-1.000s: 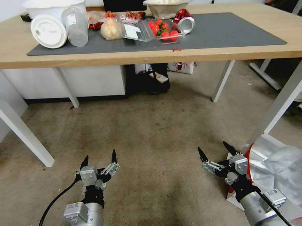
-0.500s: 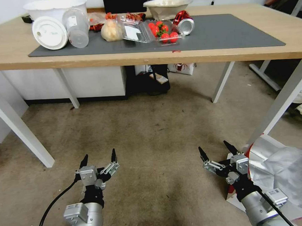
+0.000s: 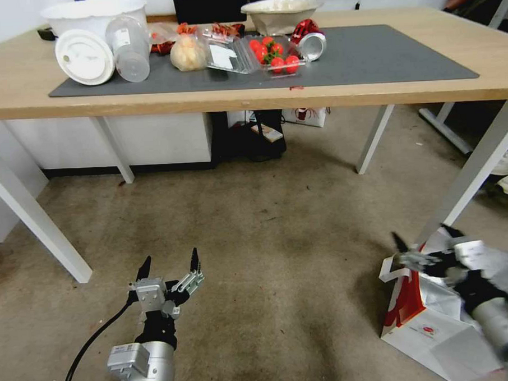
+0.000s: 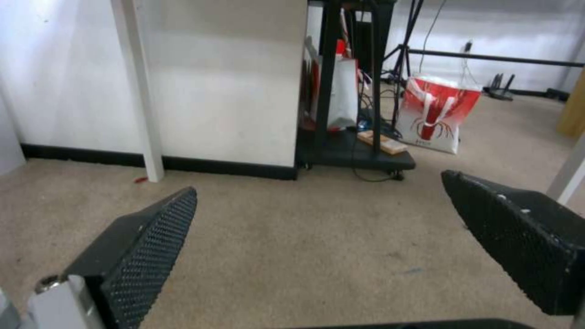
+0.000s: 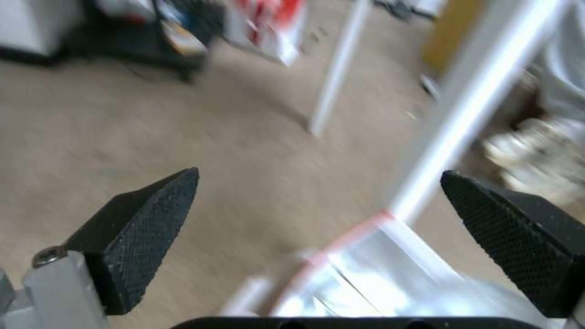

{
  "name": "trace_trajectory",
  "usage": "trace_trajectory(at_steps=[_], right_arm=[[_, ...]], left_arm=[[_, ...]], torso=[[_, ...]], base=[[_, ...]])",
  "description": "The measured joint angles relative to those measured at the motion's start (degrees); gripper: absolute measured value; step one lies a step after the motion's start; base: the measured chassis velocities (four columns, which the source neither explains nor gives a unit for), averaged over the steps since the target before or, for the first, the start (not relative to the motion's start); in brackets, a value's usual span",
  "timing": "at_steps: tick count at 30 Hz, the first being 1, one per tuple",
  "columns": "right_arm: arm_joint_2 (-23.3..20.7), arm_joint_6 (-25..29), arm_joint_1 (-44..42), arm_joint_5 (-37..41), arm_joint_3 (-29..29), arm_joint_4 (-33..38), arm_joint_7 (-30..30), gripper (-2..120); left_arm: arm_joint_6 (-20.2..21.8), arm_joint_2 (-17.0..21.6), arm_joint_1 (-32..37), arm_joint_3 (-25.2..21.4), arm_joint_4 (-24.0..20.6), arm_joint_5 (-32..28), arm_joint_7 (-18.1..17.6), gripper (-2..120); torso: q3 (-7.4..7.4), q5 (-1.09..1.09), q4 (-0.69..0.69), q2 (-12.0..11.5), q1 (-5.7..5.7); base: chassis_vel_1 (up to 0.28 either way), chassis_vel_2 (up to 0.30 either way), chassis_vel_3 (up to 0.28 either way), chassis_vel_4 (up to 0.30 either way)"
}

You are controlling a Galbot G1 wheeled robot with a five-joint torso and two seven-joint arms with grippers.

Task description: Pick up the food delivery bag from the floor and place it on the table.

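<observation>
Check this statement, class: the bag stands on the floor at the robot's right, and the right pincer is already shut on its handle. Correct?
One error. The food delivery bag does stand on the floor, but the right pincer is open above its mouth, gripping nothing; the right wrist view shows both fingers spread apart.

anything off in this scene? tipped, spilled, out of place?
Yes. The food delivery bag sits on the floor rather than the table, leaning, foil mouth gaping under the open right gripper. On the table, a clear cup and a can lie tipped, with a small red spot at the front edge.
</observation>
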Motion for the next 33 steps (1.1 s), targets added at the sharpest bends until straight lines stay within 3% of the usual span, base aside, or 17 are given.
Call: trace_trajectory(at_steps=[7, 13, 20, 22, 33], right_arm=[[-2.6, -9.48, -2.81, 5.08, 8.04, -0.25, 6.97, 100], [-7.05, -13.62, -2.24, 9.16, 12.69, -9.35, 9.86, 100], [-10.87, -17.24, 0.34, 12.34, 10.53, -15.66, 13.56, 100], [-12.58, -17.54, 2.16, 12.32, 7.05, -18.29, 15.62, 100], [-14.87, -17.62, 5.17, 11.46, 2.43, -23.79, 16.74, 100]], left_arm=[[-0.06, 1.94, -0.56, -0.23, 0.11, -1.29, -0.64, 100], [0.13, 3.24, -1.18, 0.33, 0.62, -1.78, -0.75, 100], [0.22, 3.73, -1.65, 1.3, 2.05, -1.79, -0.88, 100], [0.46, 3.96, -1.72, 1.45, 2.32, -1.78, -0.94, 100], [1.43, 4.12, -1.58, 1.06, 2.46, -1.59, -1.02, 100]], torso=[[0.0, -0.01, 0.0, 0.04, 0.0], [0.0, 0.01, -0.01, 0.06, 0.01], [0.0, 0.01, 0.0, 0.08, 0.01], [0.0, 0.0, -0.01, 0.09, 0.01], [0.0, 0.0, -0.01, 0.1, 0.01]], base=[[0.0, 0.0, 0.0, 0.0], [0.0, 0.0, 0.0, 0.0], [0.0, 0.0, 0.0, 0.0], [0.0, 0.0, 0.0, 0.0], [0.0, 0.0, 0.0, 0.0]])
